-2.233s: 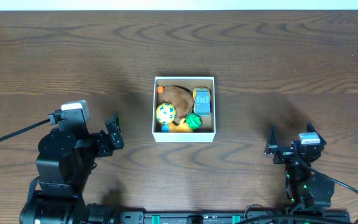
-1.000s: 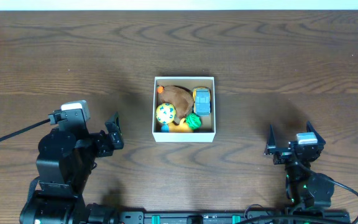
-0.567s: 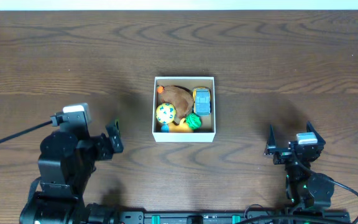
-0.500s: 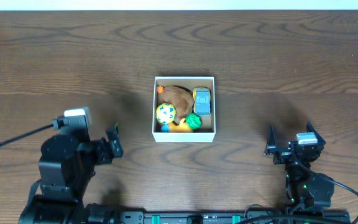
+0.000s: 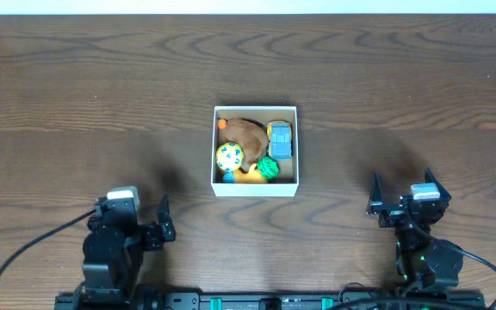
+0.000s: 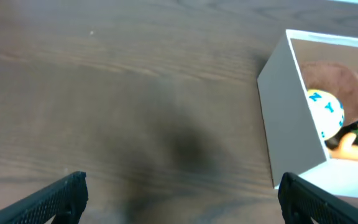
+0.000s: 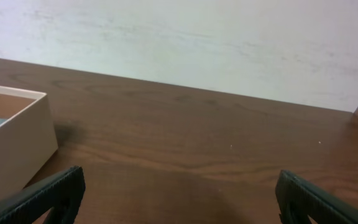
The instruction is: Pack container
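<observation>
The container (image 5: 255,186) is a small square white-walled box with a brown inside, at the table's middle. It holds a brown toy (image 5: 246,132), a white and yellow ball (image 5: 229,156), a blue toy car (image 5: 279,139), a green toy (image 5: 269,167) and a yellow piece (image 5: 248,176). My left gripper (image 5: 164,226) is open and empty at the front left, apart from the box. The left wrist view shows its fingertips (image 6: 179,199) and the box wall (image 6: 288,118). My right gripper (image 5: 401,191) is open and empty at the front right; its fingertips (image 7: 179,196) frame bare wood, with the box corner (image 7: 14,146) at the left.
The dark wooden table (image 5: 386,77) runs to a white wall (image 7: 185,37) at the far edge. The two arm bases stand at the front edge.
My left arm has drawn back toward the front edge, and its gripper now sits lower and slightly right. The right arm and the container's contents have not moved.
</observation>
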You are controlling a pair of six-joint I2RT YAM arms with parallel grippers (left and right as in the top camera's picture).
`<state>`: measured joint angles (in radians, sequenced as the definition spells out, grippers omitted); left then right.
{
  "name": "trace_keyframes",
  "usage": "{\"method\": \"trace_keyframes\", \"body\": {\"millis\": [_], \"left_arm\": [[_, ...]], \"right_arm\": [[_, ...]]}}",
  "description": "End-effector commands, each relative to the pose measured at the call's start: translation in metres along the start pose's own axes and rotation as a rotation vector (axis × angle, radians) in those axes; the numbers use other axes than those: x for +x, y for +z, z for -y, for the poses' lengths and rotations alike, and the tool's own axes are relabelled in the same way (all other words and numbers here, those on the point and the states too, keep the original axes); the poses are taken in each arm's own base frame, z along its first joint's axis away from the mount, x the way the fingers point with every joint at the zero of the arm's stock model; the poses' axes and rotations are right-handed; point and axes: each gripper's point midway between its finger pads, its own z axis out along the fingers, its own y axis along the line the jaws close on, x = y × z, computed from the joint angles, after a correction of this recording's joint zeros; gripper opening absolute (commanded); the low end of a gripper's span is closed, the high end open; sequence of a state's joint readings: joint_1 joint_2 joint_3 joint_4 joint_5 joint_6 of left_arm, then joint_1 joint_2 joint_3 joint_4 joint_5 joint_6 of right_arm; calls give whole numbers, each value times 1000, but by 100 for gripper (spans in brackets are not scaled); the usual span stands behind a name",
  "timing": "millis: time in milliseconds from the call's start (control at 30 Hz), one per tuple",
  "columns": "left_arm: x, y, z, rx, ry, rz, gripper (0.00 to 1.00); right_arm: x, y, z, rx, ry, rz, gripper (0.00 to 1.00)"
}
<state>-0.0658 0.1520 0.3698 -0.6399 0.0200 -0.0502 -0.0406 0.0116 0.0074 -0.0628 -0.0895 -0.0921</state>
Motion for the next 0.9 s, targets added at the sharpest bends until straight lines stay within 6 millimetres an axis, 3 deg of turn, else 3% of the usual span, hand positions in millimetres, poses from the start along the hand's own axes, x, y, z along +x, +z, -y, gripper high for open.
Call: {"method": "trace_keyframes", "body": {"millis": [0,267,500,600,867], "left_arm": [[0,5,4,31,98,53,98],[-21,20,1,-7,283,255,98],[-36,28,-9,-62,290,408,98],[-36,33,-11,-74,287,447,98],[-15,42,-17,-79,242,351,98]], "right_arm": [[0,0,-2,-6,-15,2,99],[0,0,-2,-6,-14,2,99],[0,0,-2,-5,-15,2,99],[0,0,-2,-6,-15,2,99],[0,0,-2,-6,-15,2,99]]}}
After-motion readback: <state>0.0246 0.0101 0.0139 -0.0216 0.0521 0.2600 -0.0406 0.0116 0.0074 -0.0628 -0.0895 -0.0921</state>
